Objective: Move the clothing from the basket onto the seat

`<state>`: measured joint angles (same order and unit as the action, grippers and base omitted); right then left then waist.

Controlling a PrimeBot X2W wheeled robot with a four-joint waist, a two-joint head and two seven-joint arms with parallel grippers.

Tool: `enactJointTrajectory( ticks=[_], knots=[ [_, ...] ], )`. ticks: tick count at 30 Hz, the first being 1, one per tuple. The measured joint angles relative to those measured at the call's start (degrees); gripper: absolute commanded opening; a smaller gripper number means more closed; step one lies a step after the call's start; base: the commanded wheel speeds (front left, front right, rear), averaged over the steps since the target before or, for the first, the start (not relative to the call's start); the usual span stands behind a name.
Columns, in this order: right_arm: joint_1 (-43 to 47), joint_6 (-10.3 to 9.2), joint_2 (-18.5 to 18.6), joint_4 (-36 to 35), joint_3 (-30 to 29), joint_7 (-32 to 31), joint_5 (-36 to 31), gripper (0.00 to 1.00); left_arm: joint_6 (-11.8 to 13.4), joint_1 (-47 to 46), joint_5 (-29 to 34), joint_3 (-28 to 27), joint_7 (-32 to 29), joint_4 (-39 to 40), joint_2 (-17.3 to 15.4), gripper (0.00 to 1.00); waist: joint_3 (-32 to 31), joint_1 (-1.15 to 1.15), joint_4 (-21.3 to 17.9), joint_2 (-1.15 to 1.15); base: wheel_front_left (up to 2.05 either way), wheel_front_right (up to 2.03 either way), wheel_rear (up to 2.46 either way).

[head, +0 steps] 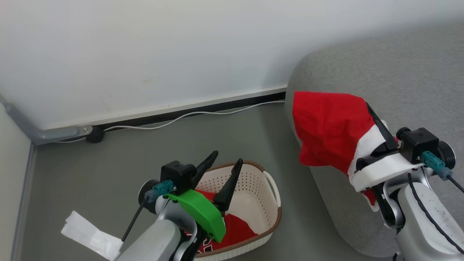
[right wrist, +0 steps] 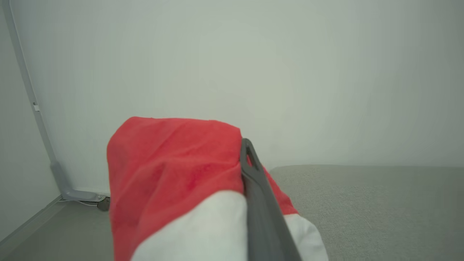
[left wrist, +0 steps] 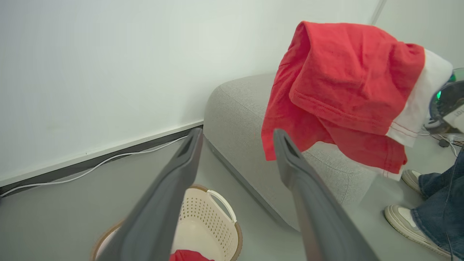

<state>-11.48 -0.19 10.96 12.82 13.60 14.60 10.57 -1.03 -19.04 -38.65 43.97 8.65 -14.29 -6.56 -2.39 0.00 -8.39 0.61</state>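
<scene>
- head view: left gripper [head: 228, 156] has its fingers spread wide, holding nothing, above the basket [head: 253, 165]. the jersey [head: 235, 228] lies inside, with black-white print at its near edge.
- right gripper [head: 370, 108] is clamped tight on the red garment [head: 331, 127], which drapes over its fingers up at the seat [head: 398, 65]'s rounded end.
- left wrist view adds: the garment hangs bunched, with a stitched red hem and a wide white band. a person's jeans [left wrist: 440, 188] and pale shoes [left wrist: 402, 217] are beside the seat.
- right wrist view: 1 dark finger [right wrist: 255, 185] lies against the red cloth, white band nearest the camera, grey seat top behind.
</scene>
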Motion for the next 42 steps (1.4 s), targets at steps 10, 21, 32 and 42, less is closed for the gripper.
enactJointTrajectory(
  ticks=[10, 21, 32, 42],
  knots=[
    [3.9, -0.93, 1.4, -2.4, -1.6, 0.0, 0.4, 0.0, -0.6, 0.6, 0.2, 0.9, 2.2, -0.1, 0.5, 1.0, 0.9, 0.0, -6.7, 0.0, 0.0, 0.0, 0.0],
    [5.1, -0.35, 2.1, -5.0, -2.7, 0.0, 2.2, 0.0, -0.6, 1.4, 1.4, 1.6, 3.0, -0.1, 0.8, 1.0, 3.3, 0.0, -14.7, 0.0, 0.0, 0.0, 0.0],
    [2.0, 1.76, 4.9, -5.5, -4.7, -0.5, 3.7, 0.0, -0.6, -0.9, 4.3, 3.0, 2.7, 0.0, 0.6, 1.0, 9.0, 0.0, -15.8, 0.0, 0.0, 0.0, 0.0],
    [-15.4, 4.39, 8.6, -3.9, -7.2, -4.7, 5.9, 0.0, -0.5, -5.5, 6.3, 2.9, 1.4, 2.1, -0.4, 1.0, 14.6, 0.01, -13.0, 0.0, 0.0, 0.0, 0.0]
  ],
)
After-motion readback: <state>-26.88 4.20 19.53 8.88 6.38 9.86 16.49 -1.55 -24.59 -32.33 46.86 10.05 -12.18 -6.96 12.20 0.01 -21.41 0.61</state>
